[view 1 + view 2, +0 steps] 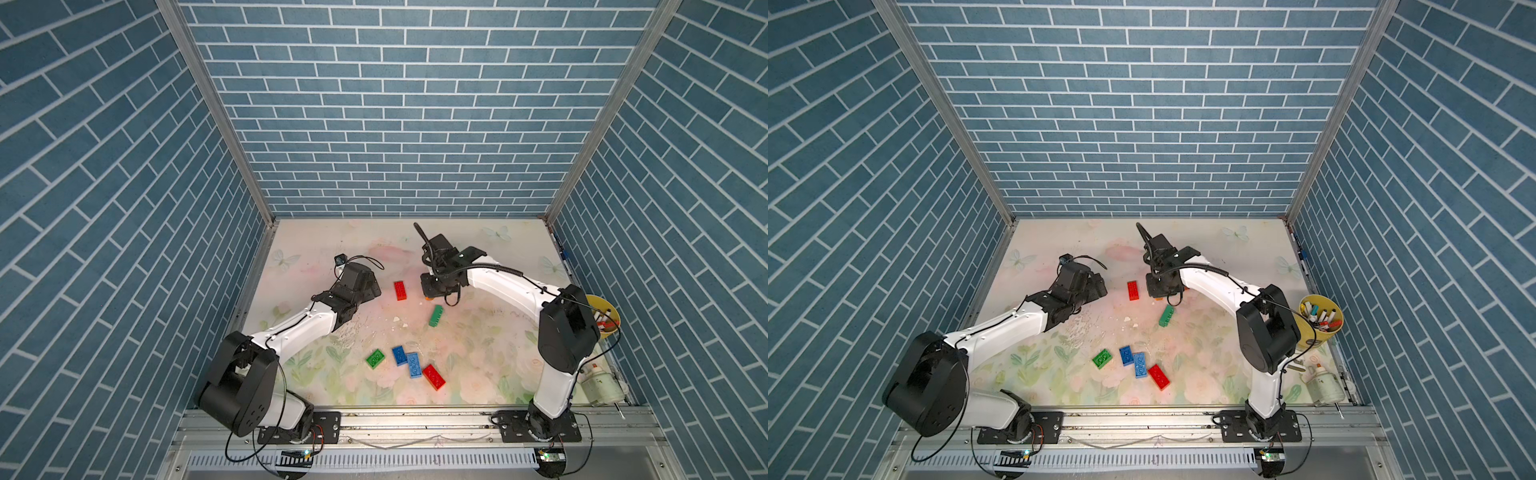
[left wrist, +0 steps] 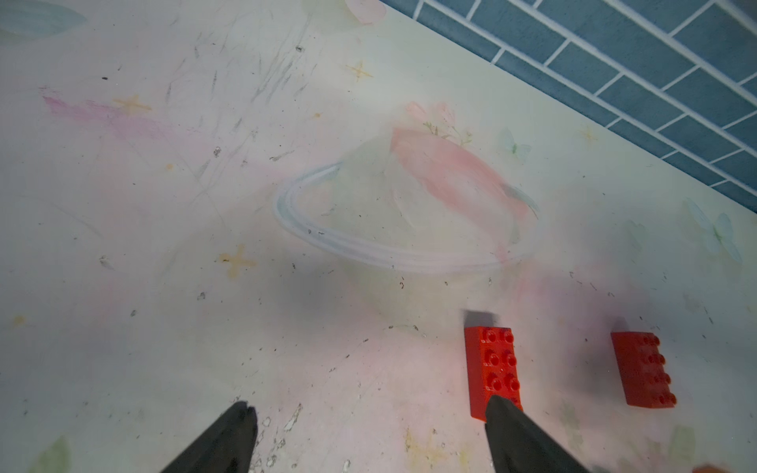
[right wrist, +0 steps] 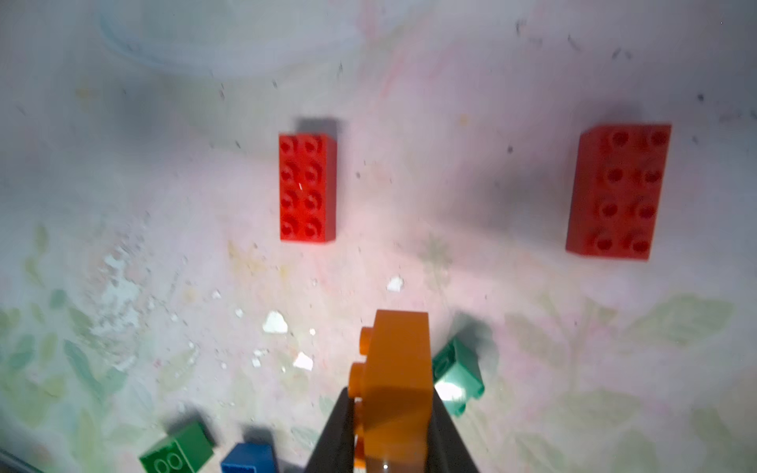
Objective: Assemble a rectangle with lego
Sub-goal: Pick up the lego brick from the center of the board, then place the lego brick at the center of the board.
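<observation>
Table (image 3: 491, 82): orange brick (image 3: 399, 360) inside right claw (image 3: 391, 403).

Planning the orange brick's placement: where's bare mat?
Bare: the far strip between the blue back wall and the red studded plastic brick; the mid-mat band between the tipped green plastic brick and the near cluster of four bricks. Crowded: that cluster.

Floral tabletop (image 1: 478, 374), scattered red, green, blue lego bricks (image 1: 400, 290), white crumbs (image 3: 274, 322)
</observation>
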You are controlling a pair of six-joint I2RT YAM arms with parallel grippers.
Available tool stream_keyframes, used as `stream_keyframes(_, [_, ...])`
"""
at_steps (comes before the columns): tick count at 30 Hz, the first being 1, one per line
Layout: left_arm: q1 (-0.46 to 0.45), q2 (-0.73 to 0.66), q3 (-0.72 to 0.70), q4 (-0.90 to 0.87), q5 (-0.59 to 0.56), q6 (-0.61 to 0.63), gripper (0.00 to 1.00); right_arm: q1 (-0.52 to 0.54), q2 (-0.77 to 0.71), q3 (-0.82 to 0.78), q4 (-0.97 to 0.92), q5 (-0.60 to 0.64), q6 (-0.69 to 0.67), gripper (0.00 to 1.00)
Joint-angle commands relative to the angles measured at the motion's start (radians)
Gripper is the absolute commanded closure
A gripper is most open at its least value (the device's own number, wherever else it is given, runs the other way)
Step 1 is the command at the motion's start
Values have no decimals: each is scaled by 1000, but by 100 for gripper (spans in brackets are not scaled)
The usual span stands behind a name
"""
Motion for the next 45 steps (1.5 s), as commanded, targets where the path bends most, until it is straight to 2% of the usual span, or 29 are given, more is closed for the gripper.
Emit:
stream_keyframes(1, [0, -32, -32, 44, 28, 19, 7, -23, 91, 51, 28, -129, -37, 75])
stream_keyframes(7, [0, -28, -27, 36, 31, 24, 8, -42, 209, 151, 50, -207, -49, 74])
stream_keyframes(16, [-1, -5, -16, 34, 40, 24, 8, -58, 286, 166, 95, -265, -47, 73])
stream_keyframes(40, [-1, 14, -2, 27, 44, 19, 7, -94, 259, 64, 167, -244, -52, 65])
stream_keyframes(45, [-1, 20, -2, 30, 46, 19, 7, -94, 242, 65, 144, -196, -76, 55])
